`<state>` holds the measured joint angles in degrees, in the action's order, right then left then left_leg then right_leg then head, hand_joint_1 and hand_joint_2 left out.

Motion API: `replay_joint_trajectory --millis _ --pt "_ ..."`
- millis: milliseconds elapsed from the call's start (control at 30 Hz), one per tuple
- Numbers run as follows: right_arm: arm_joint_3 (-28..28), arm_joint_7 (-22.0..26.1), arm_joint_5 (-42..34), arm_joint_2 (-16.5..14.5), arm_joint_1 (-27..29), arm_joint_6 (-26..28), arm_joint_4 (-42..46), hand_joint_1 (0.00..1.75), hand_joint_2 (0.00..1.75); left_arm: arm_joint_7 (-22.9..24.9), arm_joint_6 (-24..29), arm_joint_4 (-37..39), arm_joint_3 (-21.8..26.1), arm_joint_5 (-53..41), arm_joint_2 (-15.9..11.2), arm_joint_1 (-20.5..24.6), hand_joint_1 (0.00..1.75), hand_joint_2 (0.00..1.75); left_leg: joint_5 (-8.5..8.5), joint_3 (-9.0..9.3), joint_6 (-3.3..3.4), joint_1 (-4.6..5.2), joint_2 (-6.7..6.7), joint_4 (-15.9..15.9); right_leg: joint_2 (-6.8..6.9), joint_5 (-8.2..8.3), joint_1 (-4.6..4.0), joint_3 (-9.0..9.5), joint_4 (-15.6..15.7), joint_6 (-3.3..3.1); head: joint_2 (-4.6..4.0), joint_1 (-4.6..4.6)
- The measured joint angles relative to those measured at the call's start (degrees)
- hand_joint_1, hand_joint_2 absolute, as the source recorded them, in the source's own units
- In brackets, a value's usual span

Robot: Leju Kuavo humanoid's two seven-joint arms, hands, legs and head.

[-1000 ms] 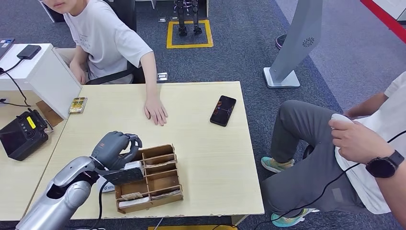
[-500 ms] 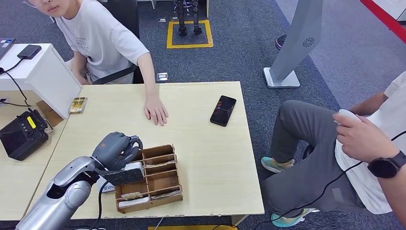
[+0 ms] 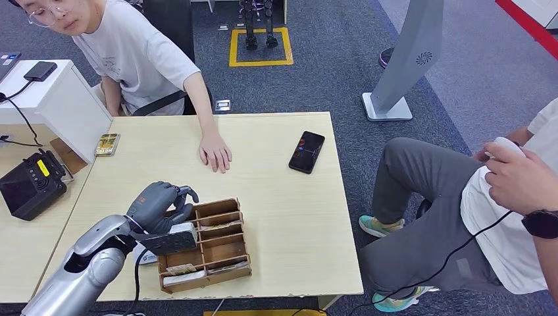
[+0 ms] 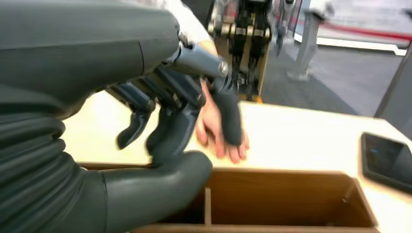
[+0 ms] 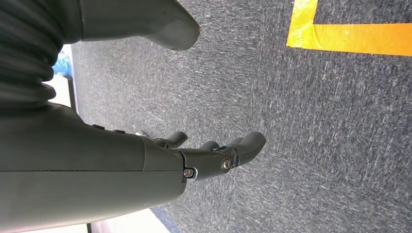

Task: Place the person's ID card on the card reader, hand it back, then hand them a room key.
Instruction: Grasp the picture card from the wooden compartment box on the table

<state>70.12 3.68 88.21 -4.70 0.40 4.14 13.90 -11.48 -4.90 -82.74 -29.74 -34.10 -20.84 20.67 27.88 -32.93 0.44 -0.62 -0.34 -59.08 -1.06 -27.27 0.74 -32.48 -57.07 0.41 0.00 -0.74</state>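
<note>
A: Hovering over the far left corner of the cardboard divider box point(image 3: 202, 245), the left hand point(image 3: 156, 205) has its fingers loosely spread and nothing in them.

B: And the right hand point(image 5: 214, 155)?

A: Hangs at the robot's side over grey carpet, fingers slack, empty. Left is plainly the nearer one.

B: Where's the room key from the hand?

A: Likely just beneath and toward the robot: pale cards point(image 3: 186, 277) stand on edge in the near compartments. Can't tell which is a key. Compartments run crosswise, so the cards' long edges lie across the reach.

B: The guest?

A: Person's hand point(image 3: 215, 152) rests flat on the table point(image 3: 283, 217), straight beyond the box. Black phone point(image 3: 306, 151) lies off to its right.
</note>
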Motion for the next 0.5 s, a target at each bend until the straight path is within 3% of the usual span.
replay_joint_trajectory --millis 500 --pt "0.0 0.2 0.0 0.0 0.0 0.0 0.0 0.0 1.75 -3.5 -4.1 -6.8 0.0 7.4 -1.3 -0.4 0.0 1.75 0.0 0.0 0.0 0.0 -0.01 0.0 0.01 0.0 0.0 0.01 0.0 0.0 0.0 0.0"
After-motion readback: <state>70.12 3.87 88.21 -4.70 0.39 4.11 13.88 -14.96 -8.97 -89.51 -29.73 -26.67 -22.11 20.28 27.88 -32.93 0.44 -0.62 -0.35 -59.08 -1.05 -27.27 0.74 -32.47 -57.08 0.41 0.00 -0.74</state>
